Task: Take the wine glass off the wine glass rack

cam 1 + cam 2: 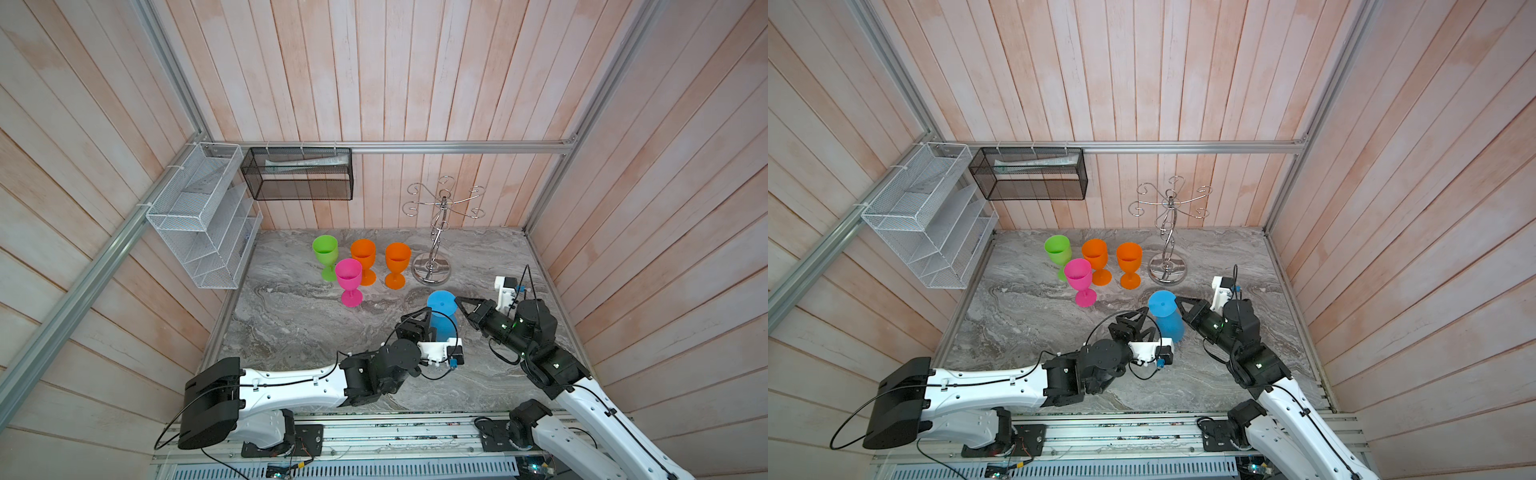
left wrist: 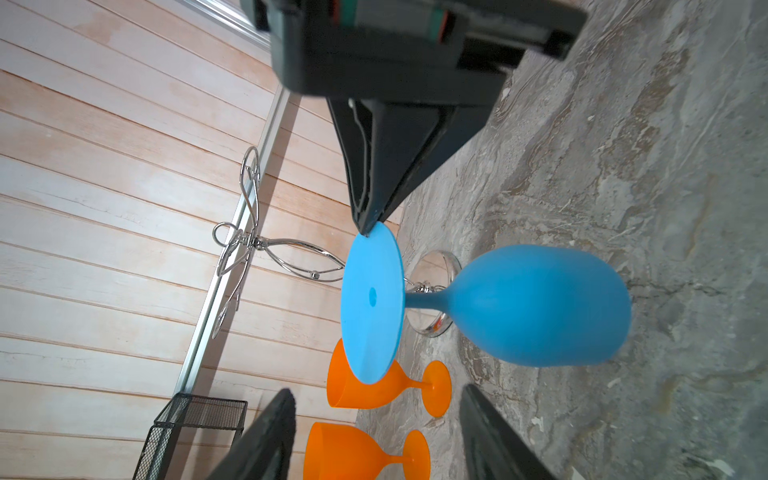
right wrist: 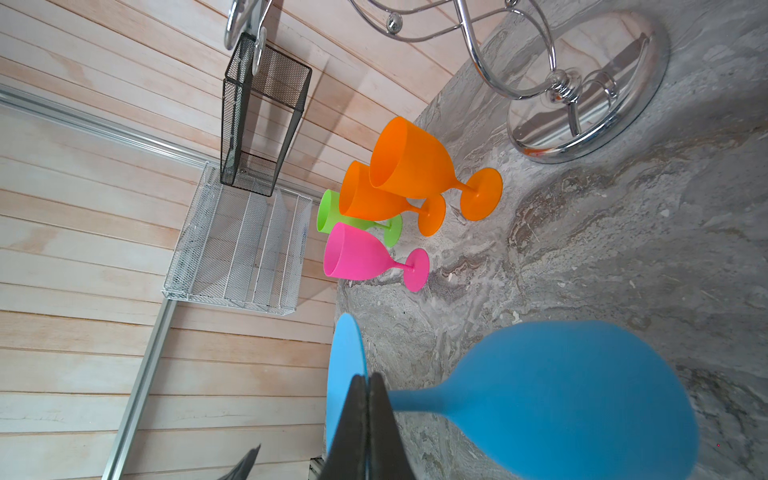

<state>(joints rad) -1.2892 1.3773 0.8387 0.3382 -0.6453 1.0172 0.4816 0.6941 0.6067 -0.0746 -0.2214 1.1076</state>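
Note:
A blue wine glass (image 1: 442, 322) (image 1: 1168, 322) (image 2: 540, 307) (image 3: 561, 395) hangs upside down, foot up and bowl just over the marble table; whether its rim touches the table I cannot tell. My right gripper (image 1: 459, 301) (image 1: 1179, 300) (image 2: 368, 226) (image 3: 369, 382) is shut on the edge of the glass's round foot. My left gripper (image 1: 422, 319) (image 1: 1140, 322) (image 2: 378, 436) stands open beside the bowl, with nothing between its fingers. The chrome wine glass rack (image 1: 442, 224) (image 1: 1167, 232) (image 2: 291, 253) (image 3: 590, 104) stands at the back right, its curled arms bare.
Upright at the back middle of the table stand a green glass (image 1: 325, 249), a pink glass (image 1: 348, 274) and two orange glasses (image 1: 363, 253) (image 1: 397, 257). A white mesh basket (image 1: 199, 216) and a black mesh basket (image 1: 297, 172) hang on the walls.

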